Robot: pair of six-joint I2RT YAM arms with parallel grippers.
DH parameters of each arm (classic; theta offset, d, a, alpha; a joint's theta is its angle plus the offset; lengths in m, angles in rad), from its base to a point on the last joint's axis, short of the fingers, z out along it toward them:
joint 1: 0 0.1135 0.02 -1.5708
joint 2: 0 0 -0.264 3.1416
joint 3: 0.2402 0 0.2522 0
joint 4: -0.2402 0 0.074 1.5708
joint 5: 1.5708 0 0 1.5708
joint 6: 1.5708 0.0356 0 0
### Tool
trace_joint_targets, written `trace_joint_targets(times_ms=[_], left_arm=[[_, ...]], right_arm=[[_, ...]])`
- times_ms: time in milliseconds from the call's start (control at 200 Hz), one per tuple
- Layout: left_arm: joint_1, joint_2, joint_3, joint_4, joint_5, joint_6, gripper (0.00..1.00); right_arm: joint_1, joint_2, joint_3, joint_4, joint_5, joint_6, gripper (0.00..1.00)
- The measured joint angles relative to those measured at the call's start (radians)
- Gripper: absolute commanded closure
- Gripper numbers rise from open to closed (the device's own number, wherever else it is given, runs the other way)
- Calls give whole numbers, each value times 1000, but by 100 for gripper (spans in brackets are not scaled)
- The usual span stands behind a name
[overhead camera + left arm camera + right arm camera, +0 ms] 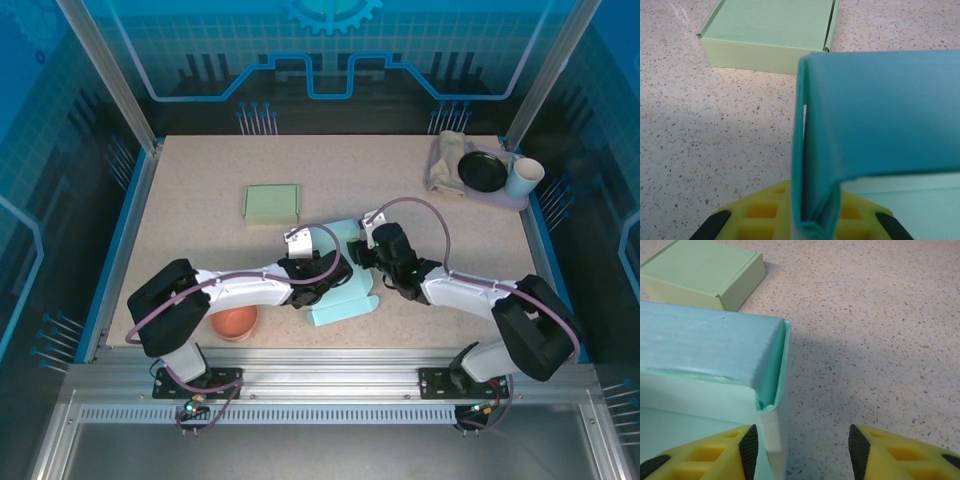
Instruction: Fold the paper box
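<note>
Item: 1 teal paper box (345, 305), part-folded, at centre of table (200, 250).
Left gripper (812, 225): clamped on 1 upright doubled wall, arm reaching low from the left.
Right gripper (802, 447): jaws apart, holding nothing, beside the box corner.
Surroundings: 1 green box (272, 203) behind; 1 orange bowl (233, 322) near the left arm.

Bright, even light from above falls on the speckled tabletop (200, 200), and the enclosure walls (60, 150) glow blue. In the left wrist view the teal paper box (880, 115) is blurred up close, while the far green box (765, 35) is sharper. In the right wrist view a broad, soft shadow lies right of the teal paper box.
</note>
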Motion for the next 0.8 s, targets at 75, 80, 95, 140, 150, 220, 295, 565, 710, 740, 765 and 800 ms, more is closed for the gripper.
trace_joint_targets(times_ms=[75,80,95,140,150,220,295,565,710,740,765,800], left_arm=[[0,0,0,1,0,2,88],[0,0,0,1,1,2,88],[0,0,0,1,1,2,88],[0,0,0,1,4,2,88],[0,1,0,1,5,3,88],[0,5,1,12,9,6,88],[-1,13,6,32,16,11,88],[11,62,49,53,19,23,87],[62,82,56,52,29,81,87],[80,83,58,51,30,101,87],[98,83,62,48,33,127,87],[126,83,68,48,39,162,88]], right_arm=[[0,22,1,25,4,-10,58],[0,23,1,26,4,-12,59],[0,27,1,31,5,-10,60],[0,40,1,45,15,-13,64],[0,41,1,48,16,-15,65],[2,53,2,67,37,-10,74],[10,59,3,76,70,7,86],[30,51,16,22,212,93,54],[32,-97,-28,-92,150,140,40],[32,-147,-28,-134,148,149,39],[31,-190,-27,-168,151,161,38],[32,-264,-25,-227,158,177,36]])
